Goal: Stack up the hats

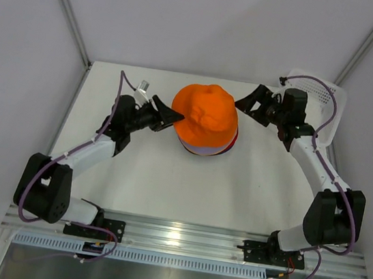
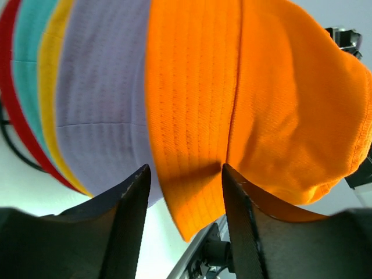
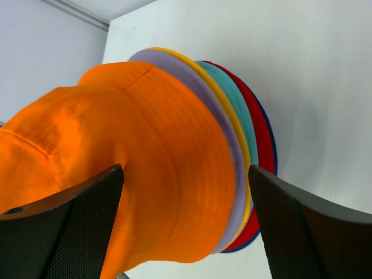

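The hats sit in one stack at the table's middle, the orange hat (image 1: 207,115) on top. Below it the lavender (image 3: 231,148), yellow (image 2: 51,75), teal (image 3: 243,113), red (image 3: 263,142) and navy (image 3: 273,152) brims show as bands. My left gripper (image 1: 174,117) is at the stack's left side. In the left wrist view it (image 2: 183,174) is open, with the orange hat's (image 2: 261,87) brim edge hanging between the jaws. My right gripper (image 1: 250,103) is wide open just right of the stack, and in the right wrist view it (image 3: 186,168) is empty, facing the orange hat (image 3: 145,145).
A white lattice basket (image 1: 330,96) stands at the back right corner behind the right arm. The navy brim curves out from under the stack on the left. White walls close the table at the back and sides.
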`<state>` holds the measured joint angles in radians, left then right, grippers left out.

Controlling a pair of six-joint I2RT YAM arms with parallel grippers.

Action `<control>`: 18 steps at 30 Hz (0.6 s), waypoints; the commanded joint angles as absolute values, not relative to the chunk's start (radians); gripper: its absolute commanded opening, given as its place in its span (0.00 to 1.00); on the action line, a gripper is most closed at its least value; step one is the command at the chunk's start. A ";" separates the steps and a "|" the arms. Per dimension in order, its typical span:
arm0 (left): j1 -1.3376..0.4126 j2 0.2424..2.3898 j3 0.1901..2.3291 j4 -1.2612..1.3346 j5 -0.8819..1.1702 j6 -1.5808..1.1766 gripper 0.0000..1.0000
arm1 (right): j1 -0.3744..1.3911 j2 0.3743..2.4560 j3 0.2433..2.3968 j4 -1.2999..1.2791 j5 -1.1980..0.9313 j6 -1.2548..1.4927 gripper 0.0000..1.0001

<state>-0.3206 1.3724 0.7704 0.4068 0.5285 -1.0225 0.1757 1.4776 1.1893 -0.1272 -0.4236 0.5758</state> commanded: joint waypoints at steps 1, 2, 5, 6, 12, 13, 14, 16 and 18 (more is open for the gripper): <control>-0.295 1.299 0.828 0.333 0.523 -0.905 0.56 | 0.184 1.497 1.193 -0.012 -0.475 0.572 0.89; -0.291 1.287 0.831 0.315 0.512 -0.884 0.57 | 0.184 1.511 1.193 -0.012 -0.479 0.575 0.88; -0.285 1.258 0.851 0.258 0.451 -0.844 0.58 | 0.184 1.529 1.200 0.027 -0.485 0.589 0.86; -0.284 1.256 0.853 0.255 0.439 -0.844 0.57 | 0.184 1.529 1.197 0.034 -0.485 0.592 0.86; -0.272 1.330 0.908 0.305 0.431 -0.851 0.47 | 0.184 1.551 1.186 0.060 -0.485 0.607 0.86; -0.272 1.356 0.922 0.320 0.455 -0.868 0.46 | 0.184 1.554 1.183 0.064 -0.489 0.610 0.86; -0.272 1.370 0.925 0.337 0.469 -0.880 0.45 | 0.184 1.555 1.183 0.071 -0.491 0.617 0.86; -0.272 1.400 0.936 0.380 0.500 -0.913 0.39 | 0.186 1.563 1.187 0.075 -0.495 0.618 0.85; -0.272 1.414 0.934 0.385 0.489 -0.933 0.18 | 0.187 1.569 1.190 0.077 -0.495 0.617 0.85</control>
<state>-0.2810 1.3914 0.8944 0.3191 0.4610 -0.9077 0.1818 1.5539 1.1854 0.0196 -0.4801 0.6075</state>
